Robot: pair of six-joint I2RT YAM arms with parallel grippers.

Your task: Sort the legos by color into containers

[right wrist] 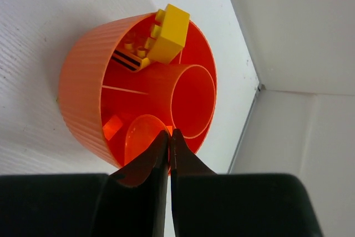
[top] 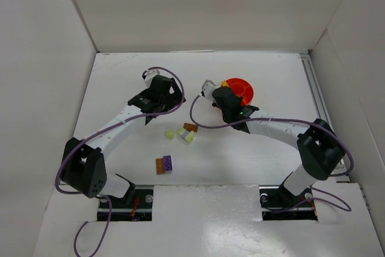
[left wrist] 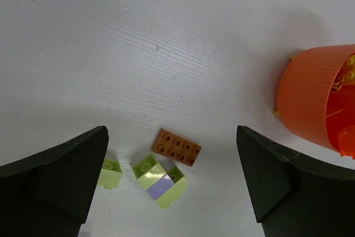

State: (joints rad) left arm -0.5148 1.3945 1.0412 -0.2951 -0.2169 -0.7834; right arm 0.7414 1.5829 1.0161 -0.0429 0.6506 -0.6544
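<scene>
- Dish (right wrist: 83, 98): yellow bricks (right wrist: 172, 31) inside.
- Tabletop (top: 240, 161): brown-orange brick (left wrist: 176, 147), yellow-green bricks (left wrist: 150, 171) and purple brick (top: 168, 162) unsorted.
- Left claw (left wrist: 171, 130): spread wide, empty.
- Right claw (right wrist: 169, 134): pinched closed over dish.

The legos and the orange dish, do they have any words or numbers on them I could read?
No readable text anywhere in these pictures.
Orange dish: plain ribbed wall, no label.
Yellow brick in the dish: blank.
Striped piece beside it: black stripes only, no letters.
Brown-orange brick: bare studs; any marks on them are too small to tell.
</scene>
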